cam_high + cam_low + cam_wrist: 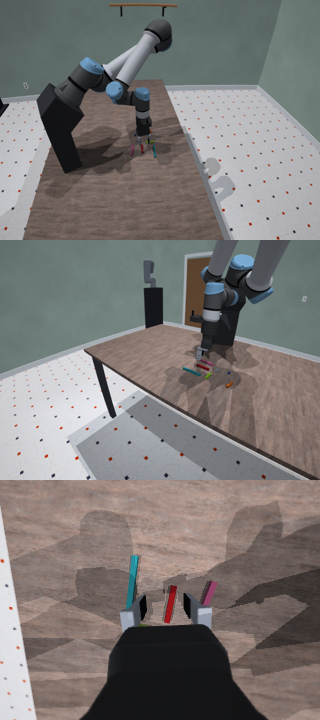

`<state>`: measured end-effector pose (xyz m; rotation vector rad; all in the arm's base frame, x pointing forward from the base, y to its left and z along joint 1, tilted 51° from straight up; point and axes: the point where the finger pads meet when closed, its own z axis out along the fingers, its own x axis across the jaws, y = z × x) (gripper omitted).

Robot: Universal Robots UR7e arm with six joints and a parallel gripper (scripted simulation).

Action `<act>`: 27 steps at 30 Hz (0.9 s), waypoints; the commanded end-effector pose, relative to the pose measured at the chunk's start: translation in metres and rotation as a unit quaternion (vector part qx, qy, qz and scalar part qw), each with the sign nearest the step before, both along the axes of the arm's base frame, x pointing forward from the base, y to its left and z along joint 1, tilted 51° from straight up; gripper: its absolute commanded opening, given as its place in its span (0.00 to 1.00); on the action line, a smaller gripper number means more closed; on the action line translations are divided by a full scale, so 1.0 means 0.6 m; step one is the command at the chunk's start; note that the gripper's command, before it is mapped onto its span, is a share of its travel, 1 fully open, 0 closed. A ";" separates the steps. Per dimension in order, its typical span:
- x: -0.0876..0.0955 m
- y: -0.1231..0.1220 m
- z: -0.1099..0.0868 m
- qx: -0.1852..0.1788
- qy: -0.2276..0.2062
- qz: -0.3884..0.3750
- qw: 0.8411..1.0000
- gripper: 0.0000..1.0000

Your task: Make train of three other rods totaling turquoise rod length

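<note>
My gripper (143, 142) (198, 358) (164, 601) is open and empty, pointing straight down a little above the table. In the wrist view its fingers stand on either side of the near end of the red rod (141, 148) (202, 367) (170, 604). The turquoise rod (154, 151) (191, 371) (132, 580) and the pink rod (132, 150) (207, 362) (209, 593) lie flat on either side of the red one, roughly parallel and apart from it. A lime rod (151, 142) (208, 375), a small grey rod (217, 370), a blue rod (228, 373) and an orange rod (151, 131) (229, 384) lie scattered nearby.
All rods lie on a long wooden table (116, 193) (144, 348). Its long edge runs well away from the turquoise rod, with tiled floor (10, 630) beyond. The arm's black pedestal (59, 121) stands on the opposite side of the table.
</note>
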<state>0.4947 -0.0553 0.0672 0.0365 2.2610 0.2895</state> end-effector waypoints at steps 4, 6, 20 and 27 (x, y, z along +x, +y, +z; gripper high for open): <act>0.006 -0.004 0.006 -0.095 -0.025 0.086 0.992 1.00; 0.006 -0.004 0.006 -0.095 -0.025 0.086 0.992 1.00; 0.012 -0.005 0.013 -0.200 -0.054 0.172 0.963 1.00; 0.013 -0.005 0.014 -0.215 -0.058 0.185 0.957 1.00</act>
